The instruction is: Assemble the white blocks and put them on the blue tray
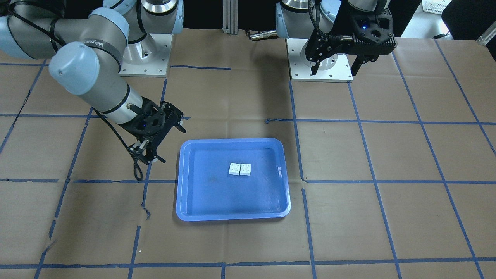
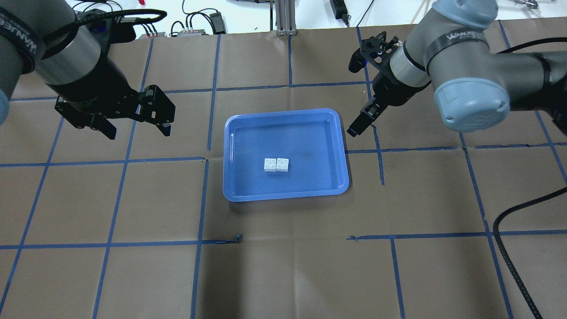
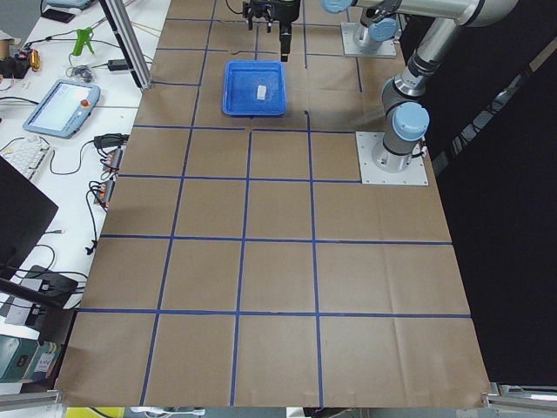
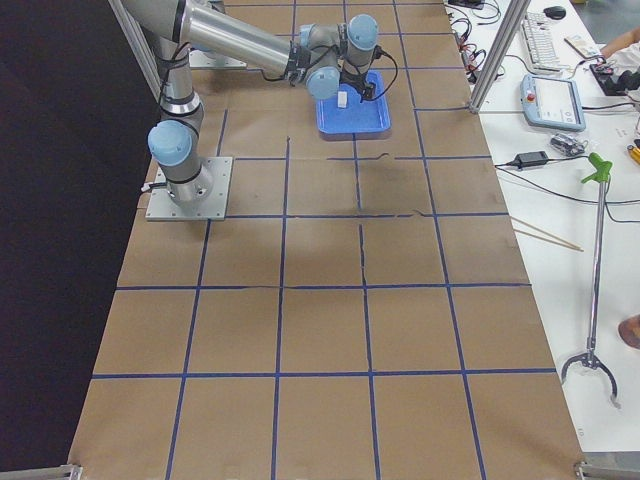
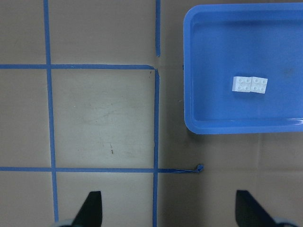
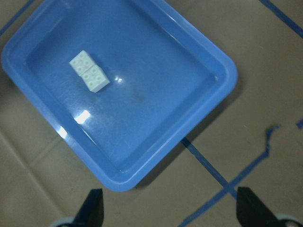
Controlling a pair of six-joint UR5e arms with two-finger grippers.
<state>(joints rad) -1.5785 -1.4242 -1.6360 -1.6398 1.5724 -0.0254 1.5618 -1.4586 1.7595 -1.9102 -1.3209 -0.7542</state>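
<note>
The two white blocks sit joined side by side, studs up, near the middle of the blue tray. They also show in the front view, the left wrist view and the right wrist view. My left gripper is open and empty, above the table to the tray's left. My right gripper is open and empty, just beyond the tray's near right corner. Neither gripper touches the blocks or the tray.
Brown paper with a blue tape grid covers the table. The two arm bases stand at the robot's side. A bench with cables, a keyboard and a teach pendant runs along the far side.
</note>
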